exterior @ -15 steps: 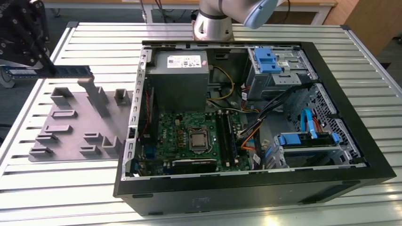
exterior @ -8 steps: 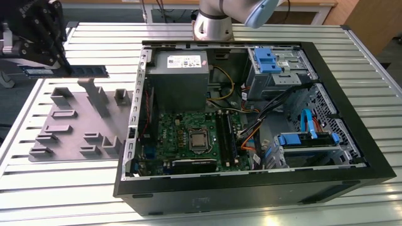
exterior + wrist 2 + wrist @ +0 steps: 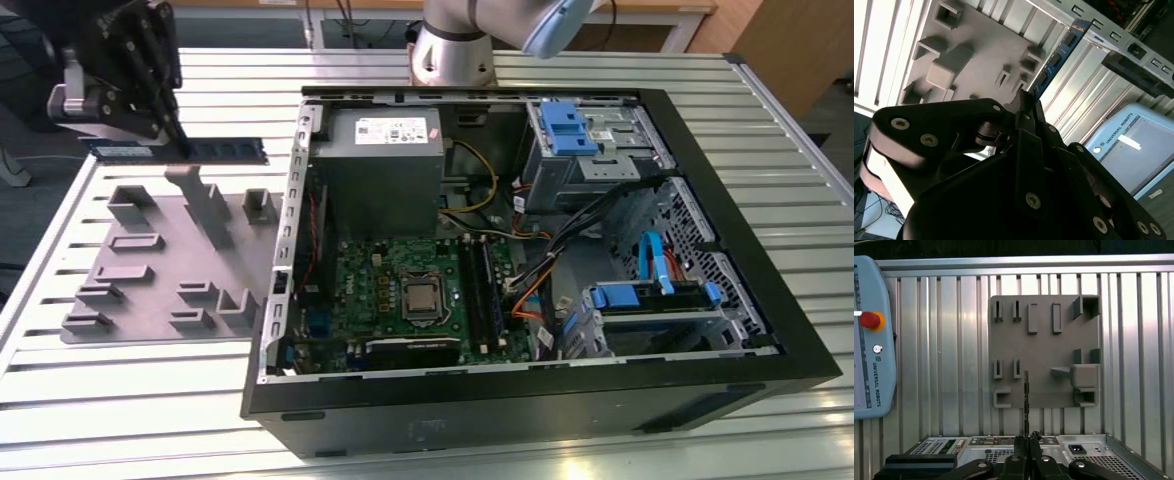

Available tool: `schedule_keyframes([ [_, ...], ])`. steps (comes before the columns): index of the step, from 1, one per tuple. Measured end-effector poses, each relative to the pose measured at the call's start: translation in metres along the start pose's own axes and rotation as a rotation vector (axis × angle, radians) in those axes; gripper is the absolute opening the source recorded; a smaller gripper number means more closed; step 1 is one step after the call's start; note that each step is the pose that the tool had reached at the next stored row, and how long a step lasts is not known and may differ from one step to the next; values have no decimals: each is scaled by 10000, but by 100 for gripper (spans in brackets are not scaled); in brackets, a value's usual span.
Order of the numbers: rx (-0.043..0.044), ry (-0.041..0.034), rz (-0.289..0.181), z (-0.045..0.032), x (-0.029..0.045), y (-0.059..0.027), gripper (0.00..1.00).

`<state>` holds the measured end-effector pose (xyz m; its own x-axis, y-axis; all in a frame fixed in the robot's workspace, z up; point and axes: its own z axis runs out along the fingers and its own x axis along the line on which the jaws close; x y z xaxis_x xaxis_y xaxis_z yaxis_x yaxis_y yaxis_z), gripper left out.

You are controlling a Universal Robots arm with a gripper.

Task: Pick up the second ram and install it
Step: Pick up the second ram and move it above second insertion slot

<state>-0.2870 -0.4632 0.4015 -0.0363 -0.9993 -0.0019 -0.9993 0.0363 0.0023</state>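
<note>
Jaws clamped on the ram (image 3: 230, 150), gripping it near mid-length with the stick held level and on edge. In both wrist views the ram (image 3: 1059, 56) (image 3: 1026, 390) extends straight out from the jaws. Directly below the jaws lies the grey tray (image 3: 147, 285) on the table (image 3: 240, 70), apart from the ram. Beside the jaws stands the open case (image 3: 534, 400); its motherboard (image 3: 387, 280) is well apart from them.
</note>
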Motion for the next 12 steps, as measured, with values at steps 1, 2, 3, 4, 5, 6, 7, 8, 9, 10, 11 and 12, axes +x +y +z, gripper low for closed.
schedule_keyframes([
  [1, 0, 0, 1, 0, -2, -38, 14],
  [2, 0, 0, 2, 0, -3, -75, 14],
  [3, 0, -1, 2, 0, -5, -114, 14],
  [4, -1, 0, 1, 0, -6, -154, 14],
  [5, -1, 0, 0, 0, -7, -197, 14],
  [6, -1, 0, 0, 0, -9, -239, 14],
  [7, -1, -1, 1, 0, -11, -280, 14],
  [8, -2, 0, 2, 0, -12, -322, 14],
  [9, -2, 0, 1, -1, -14, -366, 14],
  [10, -3, 0, 1, 0, -15, -410, 14],
  [11, -4, 0, 0, -1, -17, -454, 14],
  [12, -4, 0, 0, -1, -18, -496, 14],
])
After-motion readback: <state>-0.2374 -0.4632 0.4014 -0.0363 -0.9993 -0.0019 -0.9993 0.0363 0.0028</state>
